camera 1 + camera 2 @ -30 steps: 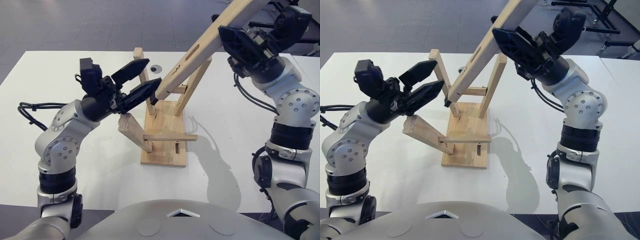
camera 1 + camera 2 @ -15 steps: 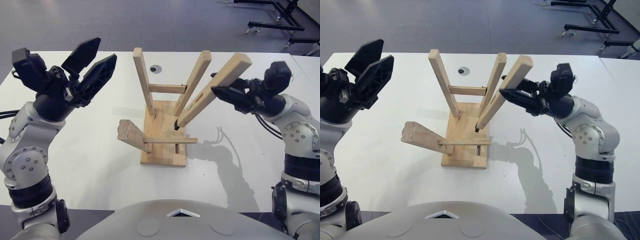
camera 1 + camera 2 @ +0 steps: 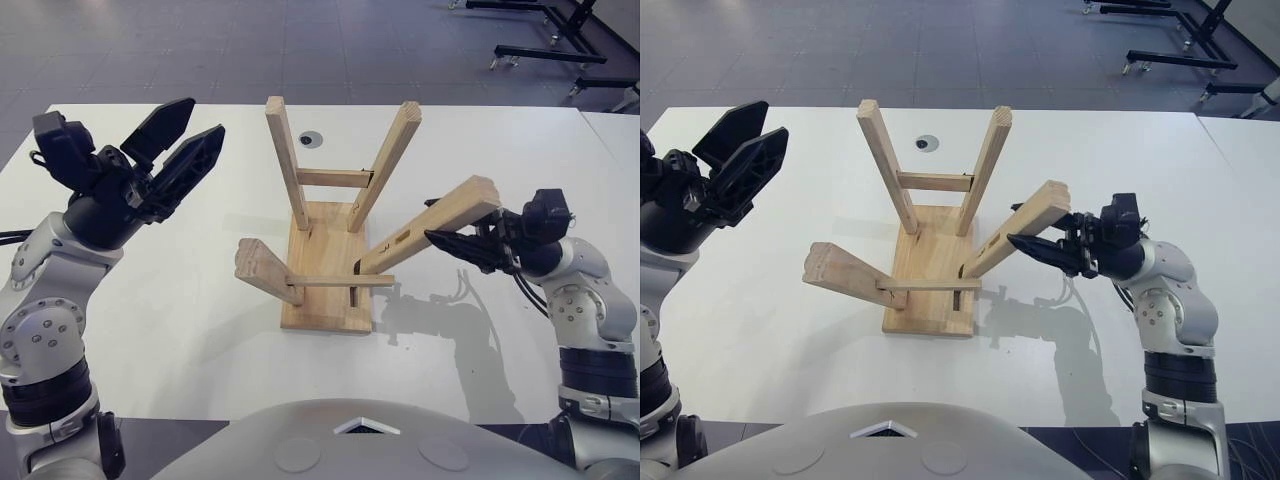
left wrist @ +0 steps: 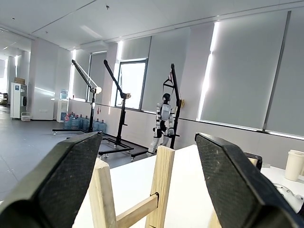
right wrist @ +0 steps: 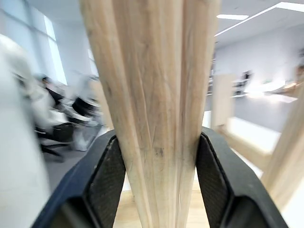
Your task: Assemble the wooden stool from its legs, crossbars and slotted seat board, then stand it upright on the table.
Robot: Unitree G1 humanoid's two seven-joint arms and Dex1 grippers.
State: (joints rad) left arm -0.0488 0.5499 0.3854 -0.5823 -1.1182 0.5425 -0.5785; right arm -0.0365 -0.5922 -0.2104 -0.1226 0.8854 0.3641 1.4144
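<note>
While my right claw clamps a slanted leg whose foot meets the seat board on the desk, my left claw hangs agape. Left wrist: upright legs beyond spread fingers. Right wrist: pads squeezing that leg.

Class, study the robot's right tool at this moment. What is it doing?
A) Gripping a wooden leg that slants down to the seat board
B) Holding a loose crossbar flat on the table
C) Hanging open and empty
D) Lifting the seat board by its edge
A: the right tool is shut on a wooden leg whose lower end meets the seat board.
</note>
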